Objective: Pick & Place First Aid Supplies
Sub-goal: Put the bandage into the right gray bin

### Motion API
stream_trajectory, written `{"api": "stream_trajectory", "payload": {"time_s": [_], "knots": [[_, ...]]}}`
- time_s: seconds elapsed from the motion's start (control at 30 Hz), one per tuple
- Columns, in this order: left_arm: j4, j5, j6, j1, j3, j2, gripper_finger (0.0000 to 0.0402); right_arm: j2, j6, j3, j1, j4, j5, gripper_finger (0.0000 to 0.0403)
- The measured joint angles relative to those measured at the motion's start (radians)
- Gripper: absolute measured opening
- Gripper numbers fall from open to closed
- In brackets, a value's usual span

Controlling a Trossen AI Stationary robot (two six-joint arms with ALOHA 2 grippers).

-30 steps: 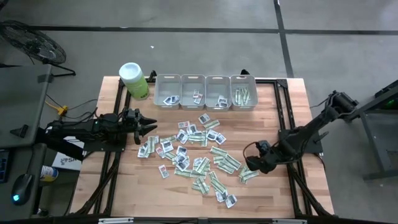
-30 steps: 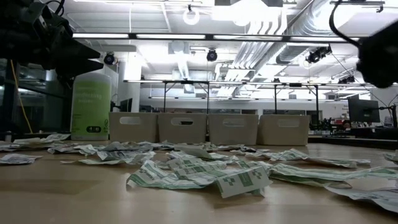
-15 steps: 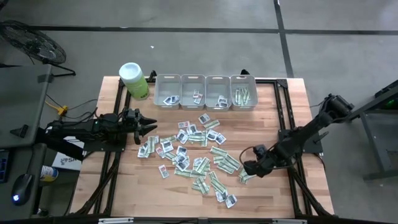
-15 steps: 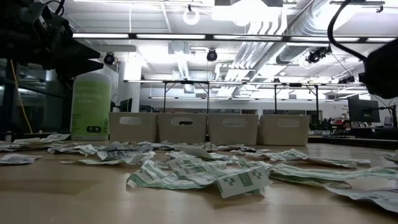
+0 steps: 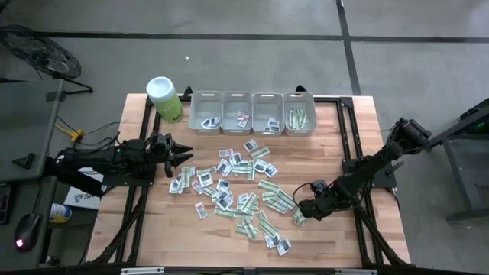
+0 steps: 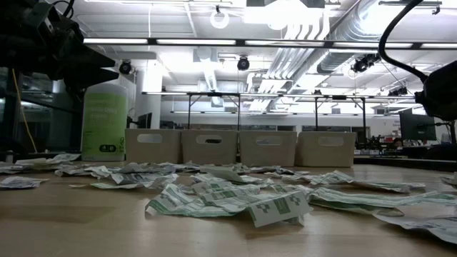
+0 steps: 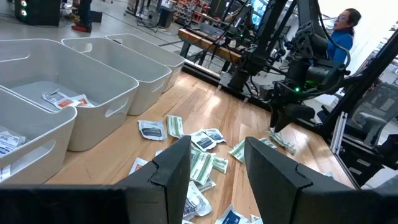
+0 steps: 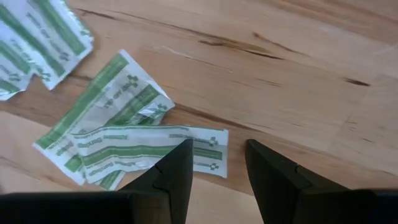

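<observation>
**Right gripper lowers onto green strip packets at the edge of the pile**

First aid supplies (image 5: 237,187), dozens of small flat paper packets, lie scattered across the middle of the wooden table (image 5: 344,137). A few more sit inside four grey bins (image 5: 252,112) lined along the far edge, beside a lime-green canister (image 5: 163,98).

At the pile's right edge lie a few overlapping green-and-white strips (image 8: 130,146). The right gripper (image 5: 304,210) is directly above them, its two dark fingers (image 8: 171,180) parted with a narrow gap, gripping nothing, their tips over the end of the topmost strip.

Over the last second this gripper has lowered a little further toward these strips, with its jaw gap unchanged. That suggests the approach is nearly finished and the pinch on a strip comes next; no packet is lifted yet.

The left gripper (image 5: 183,156) waits unmoved near the pile's left side, its jaws apart and empty.
</observation>
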Motion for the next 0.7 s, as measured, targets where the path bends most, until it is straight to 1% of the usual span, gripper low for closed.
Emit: {"api": "stream_trajectory", "payload": {"time_s": [0.4, 0.53, 0.7], "knots": [[0.0, 0.0, 0.0, 0.0, 0.0, 0.0, 0.015, 0.001, -0.018, 0.0, -0.001, 0.042, 0.054, 0.0136], [0.0, 0.0, 0.0, 0.0, 0.0, 0.0, 0.015, 0.001, -0.017, 0.0, -0.002, 0.042, 0.049, 0.0114], [0.0, 0.0, 0.0, 0.0, 0.0, 0.0, 0.015, 0.002, -0.029, 0.0, -0.002, 0.038, 0.042, 0.0068]]}}
